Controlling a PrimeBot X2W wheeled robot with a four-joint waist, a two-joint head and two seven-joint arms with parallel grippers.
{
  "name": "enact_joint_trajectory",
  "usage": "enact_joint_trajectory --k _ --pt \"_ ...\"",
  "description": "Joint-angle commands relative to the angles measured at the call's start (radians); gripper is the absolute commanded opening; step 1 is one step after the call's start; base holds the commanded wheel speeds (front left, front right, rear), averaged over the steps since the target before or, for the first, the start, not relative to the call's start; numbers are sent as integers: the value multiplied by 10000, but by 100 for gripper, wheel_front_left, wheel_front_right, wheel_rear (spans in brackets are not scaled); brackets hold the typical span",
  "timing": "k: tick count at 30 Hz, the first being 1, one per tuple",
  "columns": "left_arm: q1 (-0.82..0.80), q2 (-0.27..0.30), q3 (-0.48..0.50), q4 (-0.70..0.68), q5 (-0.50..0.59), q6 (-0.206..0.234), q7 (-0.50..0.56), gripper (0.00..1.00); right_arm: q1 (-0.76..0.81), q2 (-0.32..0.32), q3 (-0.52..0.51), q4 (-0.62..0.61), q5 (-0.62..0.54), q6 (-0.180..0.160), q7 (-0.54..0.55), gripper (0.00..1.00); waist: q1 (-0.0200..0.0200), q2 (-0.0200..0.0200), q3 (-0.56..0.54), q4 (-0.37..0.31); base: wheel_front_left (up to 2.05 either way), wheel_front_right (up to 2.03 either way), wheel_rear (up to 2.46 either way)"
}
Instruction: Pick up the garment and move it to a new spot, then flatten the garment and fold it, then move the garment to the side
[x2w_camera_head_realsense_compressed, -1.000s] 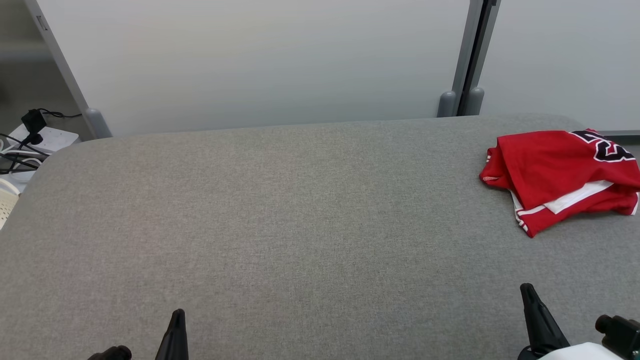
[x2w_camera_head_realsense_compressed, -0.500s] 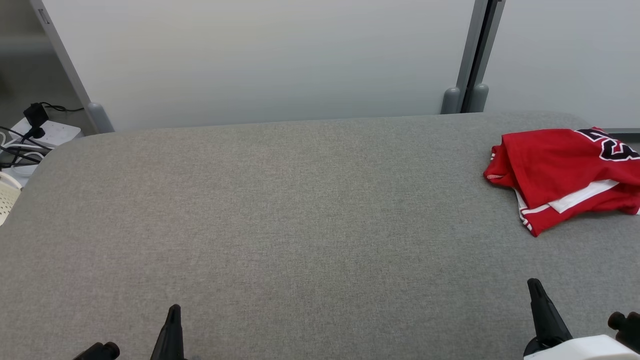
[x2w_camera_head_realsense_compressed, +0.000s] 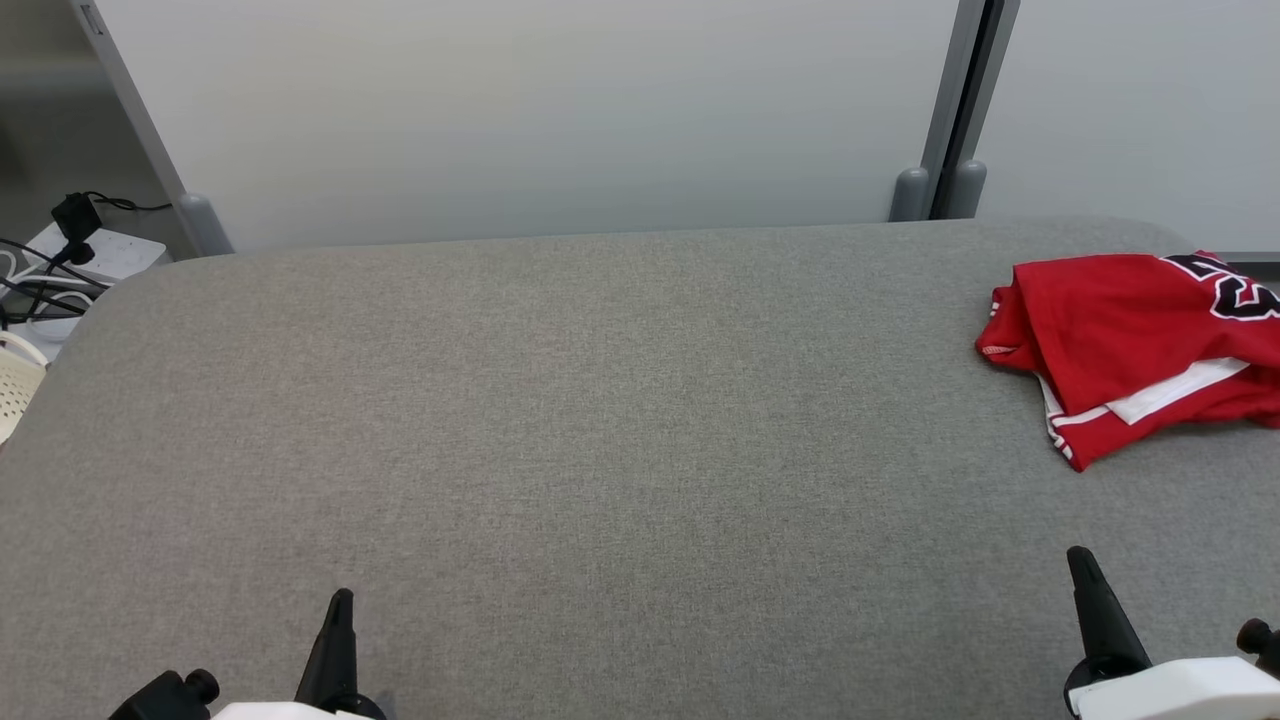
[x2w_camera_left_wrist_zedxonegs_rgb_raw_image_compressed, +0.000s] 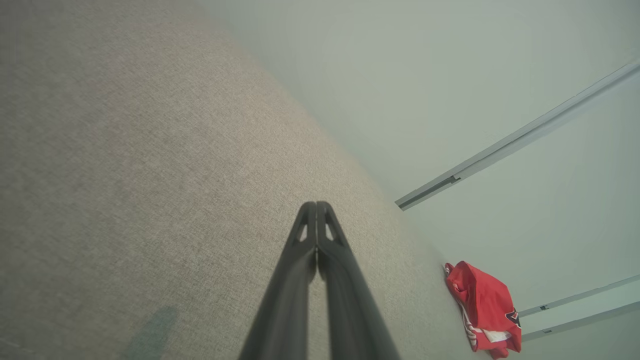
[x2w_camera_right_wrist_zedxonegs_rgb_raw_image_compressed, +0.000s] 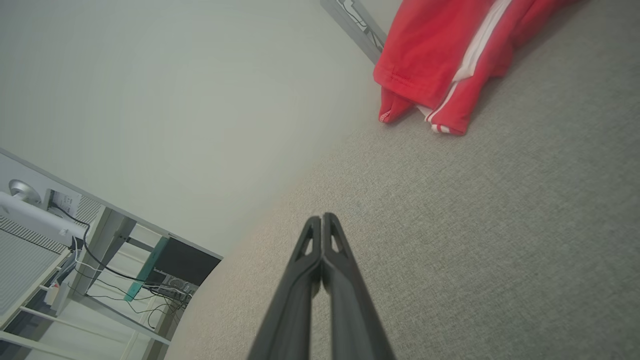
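Two grippers are seen low in the head view: left gripper at lower left, right gripper at lower right, both over the surface. Jaws are pressed together on both. Each wrist view shows the fingers meeting at the tips, with nothing clamped.

Garment is laid at the far right of the surface, near the back edge, bunched in loose folds and cut off by the frame edge. Red cloth, white trim. It is well apart from both grippers, and the right one is nearer.

Per view:
- Head: black lettering with a white outline is shown on the garment's top right. Power strip with a black plug and cables is seen off the left rear corner.
- Right wrist: the garment's hem and white stripe are seen at top right. Desk frame with hanging cables and a dark box under it are seen at lower left.
- Left wrist: the garment is seen small at lower right, at the wall edge.

Basket, cream and perforated, is cut off at the left edge. Its contents cannot be told.

Surface is covered in grey woven fabric, with rounded corners. Pale panels are set behind it, joined at a grey post with a dark gap.
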Motion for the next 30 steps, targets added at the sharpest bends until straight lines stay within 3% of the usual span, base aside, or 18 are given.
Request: enact_joint_trajectory --k 1,30 --pt "-598 88 270 -185 -353 -132 102 0 -475 -66 6 -212 354 9 124 0 0 -1 15 11 0 0 0" --pt "-1258 104 813 65 -3381 -643 930 0 -891 112 -566 -101 3275 11 932 0 -1 -1 234 172 0 0 0"
